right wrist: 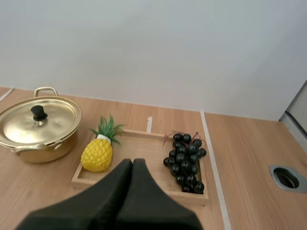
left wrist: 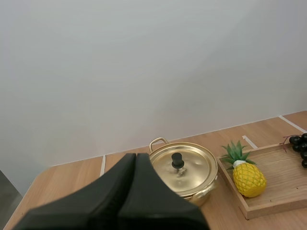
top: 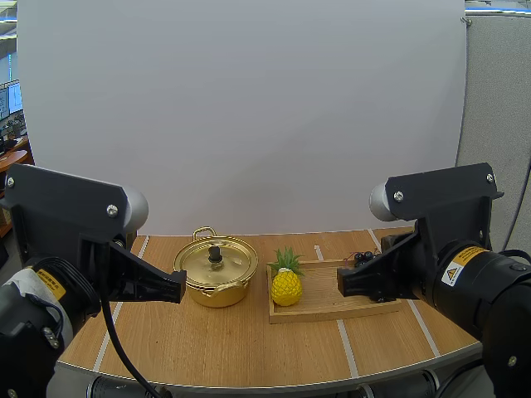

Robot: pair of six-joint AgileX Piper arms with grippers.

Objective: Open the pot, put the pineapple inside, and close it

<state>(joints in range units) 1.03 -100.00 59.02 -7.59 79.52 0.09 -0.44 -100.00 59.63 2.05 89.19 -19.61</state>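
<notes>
My left gripper [left wrist: 135, 157] was clenched on nothing, its two black fingers lying together as one dark wedge. My right gripper [right wrist: 132, 162] was clenched the same way. Both hung above the light wooden table [top: 249, 352], touching nothing.

Ahead of the left tips sat the round golden metal pot [top: 217, 286], its golden lid [top: 203, 264] on. The small black knob [top: 215, 254] stood upright at the lid's centre. I judged the lid thin, light and slippery, so the knob seemed the only sure hold.

Ahead of the right tips lay the shallow rectangular wooden tray [right wrist: 139, 135]. The small yellow pineapple with green leaves [right wrist: 97, 154] lay on its side in the tray's end nearest the pot, well apart from both sets of jaws. From above it sat between the two grippers, nearer the right one. It looked like a toy (probably hard plastic): light, stiff, bumpy enough to grip. I would pinch it across the yellow body, not the leaves.

A bunch of dark grapes [right wrist: 184, 160] lay in the tray beside it.
</notes>
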